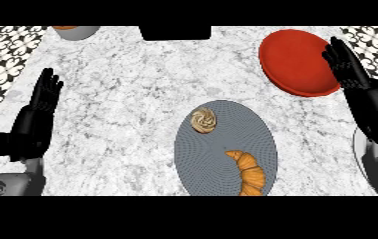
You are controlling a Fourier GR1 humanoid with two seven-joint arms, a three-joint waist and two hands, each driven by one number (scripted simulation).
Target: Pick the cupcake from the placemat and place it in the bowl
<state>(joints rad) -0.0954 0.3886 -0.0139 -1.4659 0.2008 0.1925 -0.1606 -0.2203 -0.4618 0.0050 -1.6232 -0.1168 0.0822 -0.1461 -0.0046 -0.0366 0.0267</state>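
A small cupcake (204, 120) with swirled tan frosting sits near the upper end of the grey oval placemat (221, 163). The red bowl (297, 62) lies at the upper right of the marble counter. My right hand (347, 65) stands open with fingers up at the right edge, just beside the bowl's right rim and well up and right of the cupcake. Over at the left edge my left hand (38, 108) rests open, fingers up, far from the placemat. Neither hand holds anything.
A croissant (249, 172) lies on the placemat's lower right part. A grey container (75, 31) with something orange in it shows at the top left. A black object (176, 32) sits at the counter's far edge. Patterned tile (15, 48) borders the counter on both sides.
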